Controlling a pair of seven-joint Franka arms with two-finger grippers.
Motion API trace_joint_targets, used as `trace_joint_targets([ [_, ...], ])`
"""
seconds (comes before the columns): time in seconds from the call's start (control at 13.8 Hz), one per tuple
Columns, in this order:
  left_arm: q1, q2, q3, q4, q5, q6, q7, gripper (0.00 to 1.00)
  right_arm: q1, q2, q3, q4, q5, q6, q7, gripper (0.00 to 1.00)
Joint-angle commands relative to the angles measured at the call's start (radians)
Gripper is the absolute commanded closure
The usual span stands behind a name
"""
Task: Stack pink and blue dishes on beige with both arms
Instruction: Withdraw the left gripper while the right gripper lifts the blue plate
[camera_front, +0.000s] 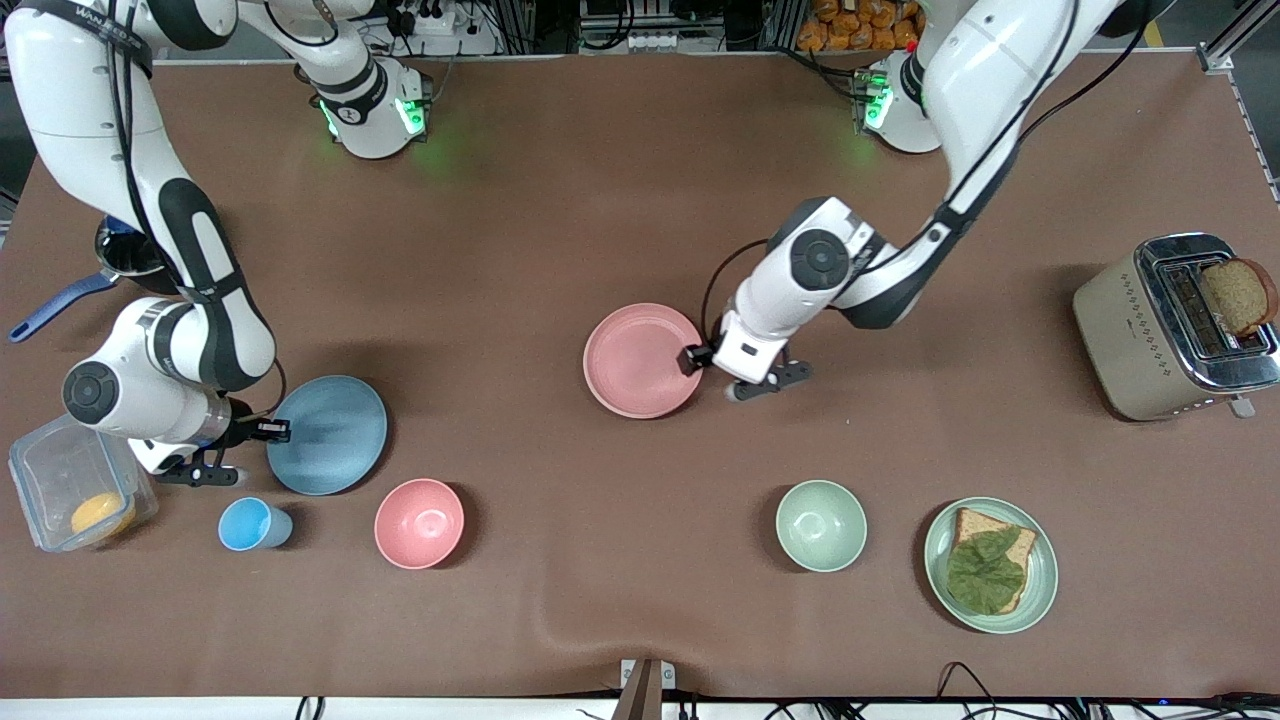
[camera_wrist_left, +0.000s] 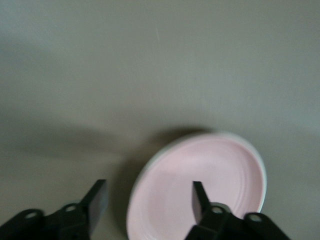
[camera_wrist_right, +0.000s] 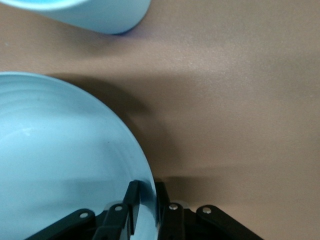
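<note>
The pale pink plate (camera_front: 643, 360) lies flat near the table's middle. My left gripper (camera_front: 697, 358) is open at the plate's edge toward the left arm's end. In the left wrist view one finger (camera_wrist_left: 199, 197) is over the pink plate (camera_wrist_left: 200, 185) and the other finger (camera_wrist_left: 97, 200) is over bare table, so the rim sits between them. The light blue plate (camera_front: 328, 435) is near the right arm's end, and my right gripper (camera_front: 268, 430) is closing on its rim. The right wrist view shows a finger on either side of the blue plate's (camera_wrist_right: 60, 165) edge, with a shadow beneath it. The beige plate is out of view.
A small blue cup (camera_front: 255, 524) and a pink bowl (camera_front: 419, 523) stand nearer the camera than the blue plate. A clear container (camera_front: 80, 495) with something yellow sits beside the right gripper. A green bowl (camera_front: 821, 525), a pale green plate (camera_front: 1040, 590) with bread, and a toaster (camera_front: 1175, 325) are toward the left arm's end.
</note>
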Motion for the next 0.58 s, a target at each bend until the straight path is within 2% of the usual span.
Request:
trace_joint_targets([
  [0.0, 0.119, -0.222, 0.000, -0.026, 0.031, -0.161, -0.001, 0.00, 0.004, -0.035, 0.008, 0.001, 0.023, -0.055, -0.009, 1.00],
  [0.22, 0.262, -0.374, -0.002, -0.023, 0.031, -0.316, 0.209, 0.00, 0.015, -0.090, 0.008, 0.001, 0.023, -0.140, -0.009, 1.00],
  [0.36, 0.346, -0.435, -0.005, 0.009, 0.025, -0.414, 0.345, 0.00, 0.025, -0.122, 0.009, 0.001, 0.025, -0.189, -0.003, 1.00],
  [0.51, 0.363, -0.484, -0.008, 0.070, 0.011, -0.577, 0.401, 0.00, 0.033, -0.157, 0.011, 0.001, 0.025, -0.242, -0.002, 1.00],
])
